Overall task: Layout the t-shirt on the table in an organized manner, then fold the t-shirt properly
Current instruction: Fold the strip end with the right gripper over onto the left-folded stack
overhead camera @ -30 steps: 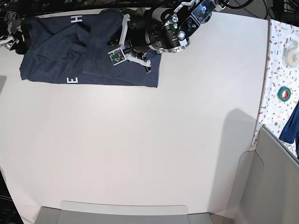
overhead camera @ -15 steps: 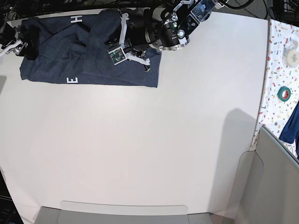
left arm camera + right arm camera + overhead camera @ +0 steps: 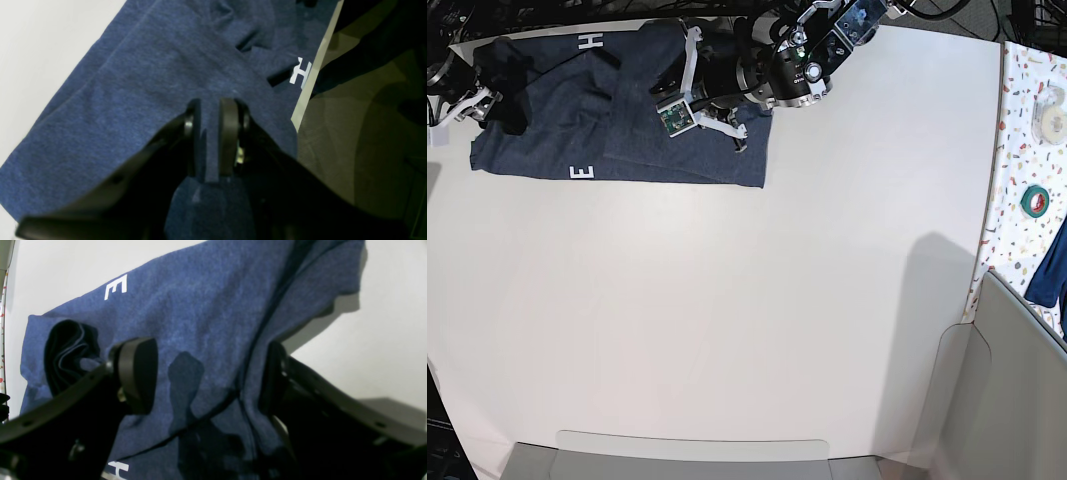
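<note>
The large white matte desk carries the dark navy heathered cotton t-shirt at its far edge. The fabric is soft, limp and light; grasp hems or corners. The left end effector is nearly closed, holding nothing above the shirt; the right end effector hangs wide open, holding nothing.

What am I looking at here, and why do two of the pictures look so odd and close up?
This is a robot with two arms working over a white table. One picture is taken from above. The other two come from small cameras on the arms' wrists, so you look straight past each arm's tool at whatever it works on.

A dark navy t-shirt with white letters lies at the far edge of the table. The left tool has its two black fingers nearly together, holding nothing above the shirt. The right tool stands wide open above the shirt and holds nothing.

Off to the side, on a speckled surface, lie rolls of tape.
</note>
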Controlling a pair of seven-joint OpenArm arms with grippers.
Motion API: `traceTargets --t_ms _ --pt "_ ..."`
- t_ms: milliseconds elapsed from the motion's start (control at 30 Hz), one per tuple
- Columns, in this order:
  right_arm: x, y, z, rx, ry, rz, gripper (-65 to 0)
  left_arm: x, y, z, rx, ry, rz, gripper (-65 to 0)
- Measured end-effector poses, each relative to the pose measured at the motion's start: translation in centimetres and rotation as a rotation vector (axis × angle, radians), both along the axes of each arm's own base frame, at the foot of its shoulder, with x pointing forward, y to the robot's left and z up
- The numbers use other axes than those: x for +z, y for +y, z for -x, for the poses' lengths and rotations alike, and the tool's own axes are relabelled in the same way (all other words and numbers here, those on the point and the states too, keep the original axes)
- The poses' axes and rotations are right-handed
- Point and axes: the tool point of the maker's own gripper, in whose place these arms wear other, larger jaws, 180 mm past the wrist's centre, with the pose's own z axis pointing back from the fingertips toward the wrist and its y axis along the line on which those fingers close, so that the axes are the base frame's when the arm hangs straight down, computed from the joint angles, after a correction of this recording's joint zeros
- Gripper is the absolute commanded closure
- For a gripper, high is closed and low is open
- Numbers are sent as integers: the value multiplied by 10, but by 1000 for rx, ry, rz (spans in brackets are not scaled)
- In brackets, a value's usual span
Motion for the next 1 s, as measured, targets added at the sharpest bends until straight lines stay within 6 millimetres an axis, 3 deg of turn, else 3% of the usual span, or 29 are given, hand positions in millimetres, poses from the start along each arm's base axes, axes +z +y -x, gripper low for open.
traceTargets --t_ms 100,300,400,667,767,933,1000 --pt "-2 -1 1 2 9 8 -310 1 0 0 1 -1 1 -96" --pt "-9 3 6 12 44 0 0 6 3 -5 18 -13 12 -96" --pt "-11 3 7 16 56 11 0 21 14 -21 92 -45 45 -95" --pt "-13 3 6 12 62 20 0 18 58 -56 313 -42 72 -95" --pt "-13 3 6 12 61 22 0 8 89 -65 427 -28 55 -93" --pt "-13 3 5 12 61 23 0 -2 150 -81 615 -30 9 0" --pt "-13 3 5 12 60 23 0 -7 171 -81 674 -23 -16 0"
